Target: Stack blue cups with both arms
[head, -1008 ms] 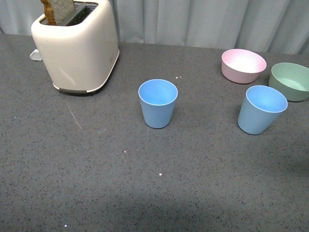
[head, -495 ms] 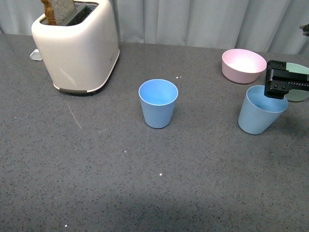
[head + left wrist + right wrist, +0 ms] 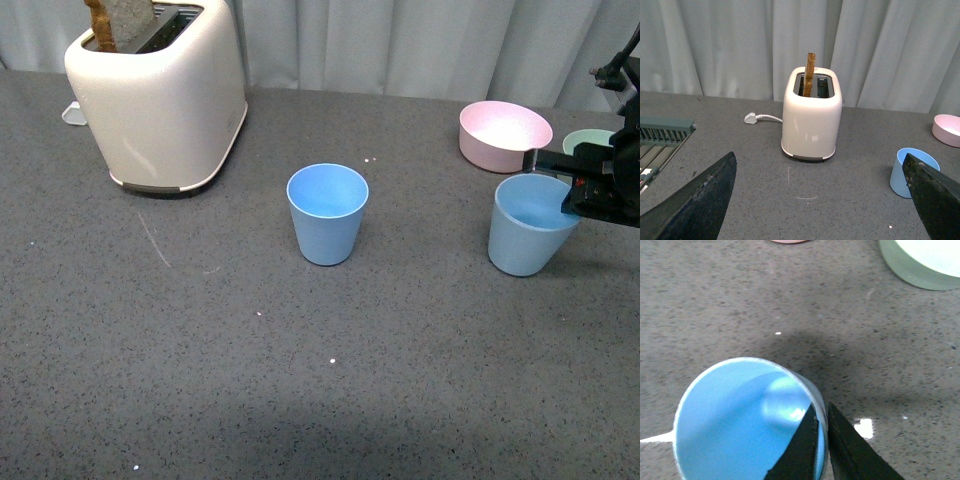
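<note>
Right pincer (image 3: 821,412) came in, pinching right cup (image 3: 520,240); cup seemingly nudged left

Cream toaster (image 3: 160,100) with a bread slice (image 3: 120,22) up left; pink bowl (image 3: 503,135) beside green bowl (image 3: 592,141), far right.

The right arm (image 3: 612,188) is seen as black and boxy, with a thin black cable (image 3: 612,66) looped above it. The right tool (image 3: 821,412) is formed of two slim, tapering black fingers (image 3: 797,450); the left tool (image 3: 819,156), of two broad, matte black wedges (image 3: 695,200) with speckled faces.
</note>
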`<state>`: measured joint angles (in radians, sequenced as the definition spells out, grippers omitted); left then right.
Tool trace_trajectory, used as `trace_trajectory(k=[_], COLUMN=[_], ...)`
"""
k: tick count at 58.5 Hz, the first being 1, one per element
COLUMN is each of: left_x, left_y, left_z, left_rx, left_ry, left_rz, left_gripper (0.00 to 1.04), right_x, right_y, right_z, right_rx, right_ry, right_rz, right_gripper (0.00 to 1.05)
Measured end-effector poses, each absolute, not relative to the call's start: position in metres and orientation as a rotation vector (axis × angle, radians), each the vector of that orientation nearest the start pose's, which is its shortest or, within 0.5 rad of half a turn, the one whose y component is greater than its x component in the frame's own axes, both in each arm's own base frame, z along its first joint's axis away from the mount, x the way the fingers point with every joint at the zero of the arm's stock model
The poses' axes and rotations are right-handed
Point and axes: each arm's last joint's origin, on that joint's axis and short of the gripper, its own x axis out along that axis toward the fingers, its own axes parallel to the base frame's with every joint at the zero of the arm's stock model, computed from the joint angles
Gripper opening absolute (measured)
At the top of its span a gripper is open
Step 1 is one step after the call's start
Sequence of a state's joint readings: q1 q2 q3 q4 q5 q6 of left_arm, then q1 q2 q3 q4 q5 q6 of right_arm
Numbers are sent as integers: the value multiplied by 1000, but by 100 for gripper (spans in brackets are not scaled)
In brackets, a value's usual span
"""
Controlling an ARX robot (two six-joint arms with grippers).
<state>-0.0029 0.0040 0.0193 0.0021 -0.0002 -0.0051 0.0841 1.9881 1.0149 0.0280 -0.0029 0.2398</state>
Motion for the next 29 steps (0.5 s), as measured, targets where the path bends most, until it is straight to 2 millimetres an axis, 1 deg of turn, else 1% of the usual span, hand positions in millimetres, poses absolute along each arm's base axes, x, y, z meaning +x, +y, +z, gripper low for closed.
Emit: trace_trajectory(k=[3, 9, 18, 20, 24, 29], left_x=[97, 97, 97, 97, 97, 97], left_y=[0, 0, 0, 0, 0, 0], left_z=[170, 170, 170, 170, 170, 170], left_rx=[-6, -5, -5, -6, -6, -5], left_ry=[-17, -17, -17, -17, -17, -17], left_rz=[-3, -2, -2, -2, -2, -3], left_gripper=[98, 98, 98, 98, 98, 98], right_x=[369, 369, 371, 370, 369, 368], right_y=[36, 47, 70, 76, 95, 114], right_z=[103, 119, 148, 154, 170, 179], right_rx=[200, 240, 269, 276, 291, 297], right_ry=[946, 930, 888, 882, 863, 864], right_rz=[-4, 57, 156, 183, 268, 328], right_gripper=[0, 1, 1, 1, 1, 1])
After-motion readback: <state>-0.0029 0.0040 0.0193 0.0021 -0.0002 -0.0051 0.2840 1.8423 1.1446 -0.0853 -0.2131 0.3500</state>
